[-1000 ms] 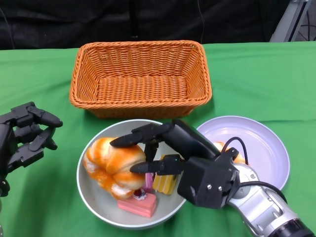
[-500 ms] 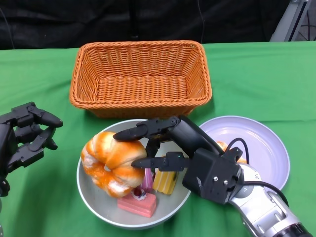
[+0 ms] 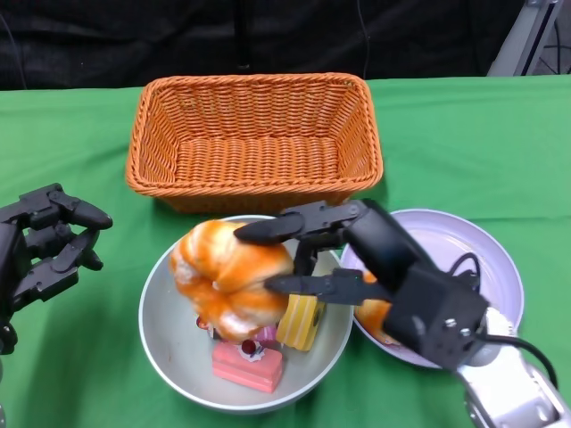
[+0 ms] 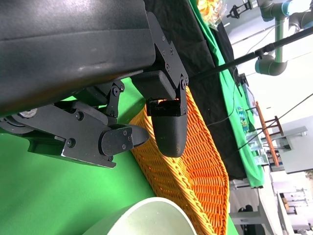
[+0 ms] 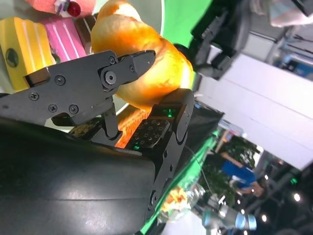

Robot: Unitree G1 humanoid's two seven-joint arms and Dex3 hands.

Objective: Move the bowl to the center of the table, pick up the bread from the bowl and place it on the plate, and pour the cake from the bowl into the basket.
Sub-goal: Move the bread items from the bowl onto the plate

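Note:
My right hand (image 3: 343,254) grips the orange braided bread (image 3: 230,281) and holds it lifted over the grey bowl (image 3: 165,343). The right wrist view shows the bread (image 5: 142,58) pinched between the fingers (image 5: 93,81). In the bowl lie a pink cake slice (image 3: 247,364) and a yellow cake slice (image 3: 301,323). To the right of the bowl sits the lilac plate (image 3: 473,259), with an orange item (image 3: 375,314) on it half hidden by my hand. My left hand (image 3: 45,250) hovers left of the bowl, holding nothing, fingers apart.
The empty orange wicker basket (image 3: 254,141) stands behind the bowl on the green cloth (image 3: 464,143); its rim (image 4: 190,161) also shows in the left wrist view. A black backdrop runs along the table's far edge.
My right hand has raised the bread a little and moved it slightly to the right, still over the bowl. The left hand has stayed put.

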